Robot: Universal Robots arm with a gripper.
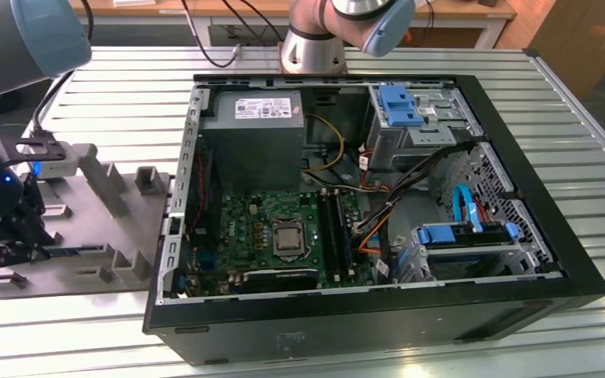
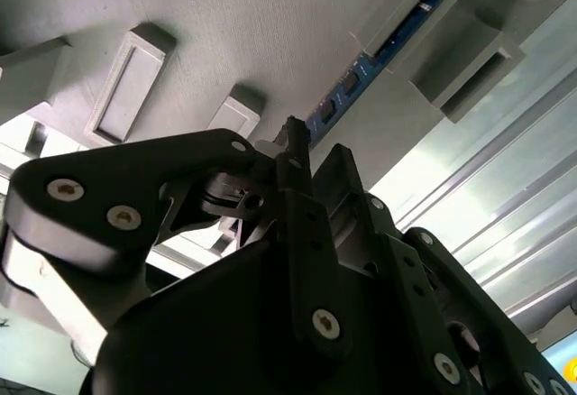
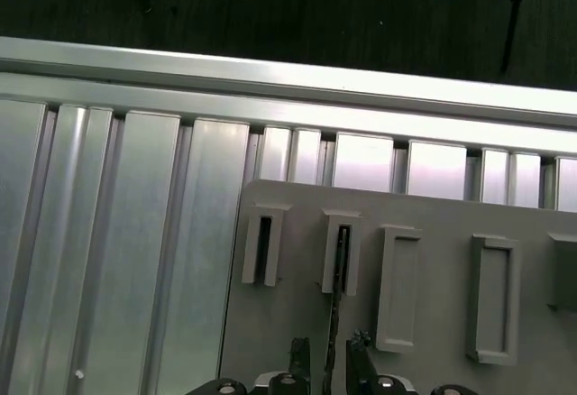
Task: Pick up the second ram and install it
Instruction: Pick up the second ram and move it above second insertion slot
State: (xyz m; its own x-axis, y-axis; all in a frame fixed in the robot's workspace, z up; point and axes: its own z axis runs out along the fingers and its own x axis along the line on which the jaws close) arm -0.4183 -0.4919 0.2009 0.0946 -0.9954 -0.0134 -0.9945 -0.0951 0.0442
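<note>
- The arm's blue-capped joint [image 1: 13,35] sits nearest the lens at the exterior view's left; it is blurred and cut off by the picture's corner
- Below it the dark gripper [image 1: 6,250] hangs over the grey holder plate [image 1: 76,276]; its tips are hard to make out there
- In the first wrist view the fingers [image 3: 357,348] stand slightly spread, one on either side of the ram stick [image 3: 340,260], with a sliver of gap on each side; the stick stands on edge in a slot of the plate and shows as a thin dark line; the gripper's body is cropped
- In the second wrist view a finger hides the stick's near end
- Towards the exterior view's right, the open computer case [image 1: 387,319] lies on the slatted metal table [image 1: 554,118]; the memory slots [image 1: 334,228] on its motherboard [image 1: 242,228] are too dark to tell whether they are filled
</note>
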